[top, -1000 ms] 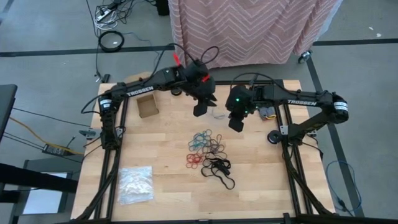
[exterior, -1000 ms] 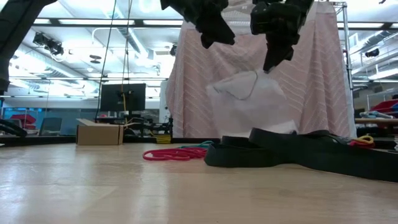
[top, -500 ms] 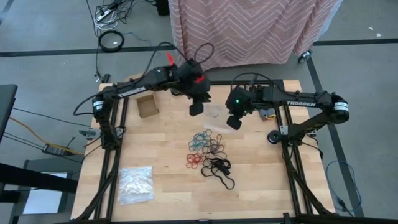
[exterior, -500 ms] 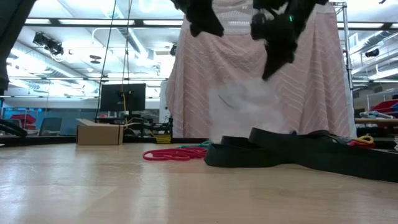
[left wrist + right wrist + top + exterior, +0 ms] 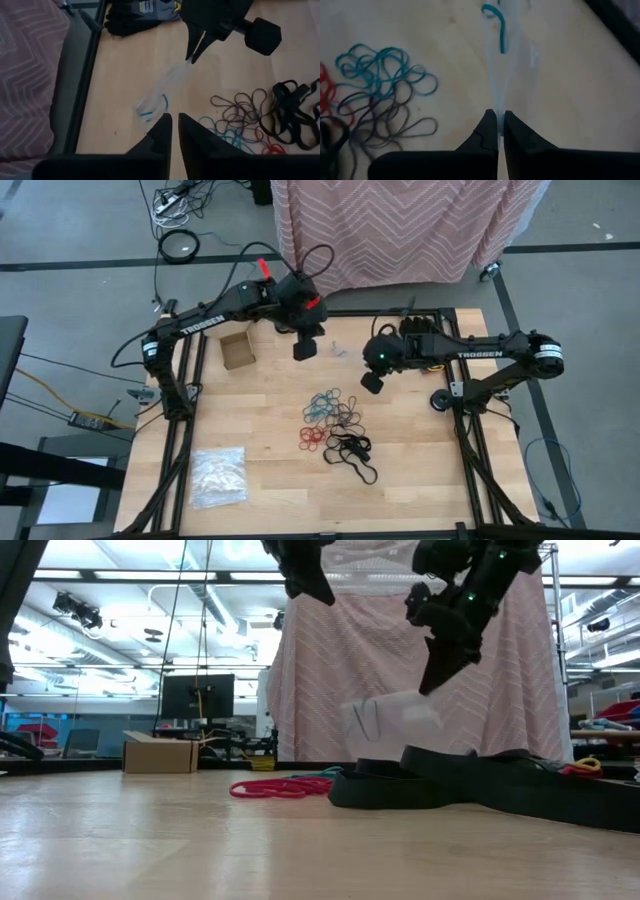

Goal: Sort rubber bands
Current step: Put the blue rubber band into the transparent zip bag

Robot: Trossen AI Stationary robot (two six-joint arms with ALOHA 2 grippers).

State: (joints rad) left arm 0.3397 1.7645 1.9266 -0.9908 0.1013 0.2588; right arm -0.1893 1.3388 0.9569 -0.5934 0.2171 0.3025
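The rubber bands (image 5: 335, 425) lie in a loose pile at mid-table: teal ones (image 5: 322, 405), red ones (image 5: 310, 438) and larger black ones (image 5: 352, 455). My right gripper (image 5: 371, 383) hangs over the far middle of the table, shut on a clear plastic bag (image 5: 390, 720) that holds one teal band (image 5: 500, 30). My left gripper (image 5: 304, 352) stands higher, left of the bag. Its fingers (image 5: 165, 125) are nearly together with nothing between them, and it is clear of the bag. My right gripper pinches one end of the clear bag (image 5: 499, 100) between its two fingers. The fingers slant downward from the table's right side. The bag stretches away from the fingertips toward the left gripper and sags lower at its free end (image 5: 150, 107). Whether that end touches the table I cannot tell.
A small cardboard box (image 5: 237, 350) stands at the far left. A packet of clear bags (image 5: 218, 476) lies at the near left. Dark gloves (image 5: 430, 360) and a black round weight (image 5: 440, 400) sit by the right frame. A pink cloth (image 5: 400, 225) hangs beyond the far edge.
My left gripper has risen and drawn back toward the far left, away from the bag. My right gripper has sunk and tipped, taking the bag down with it. The bag hung broad below both grippers before. Now it hangs lower and narrower from the right gripper alone.
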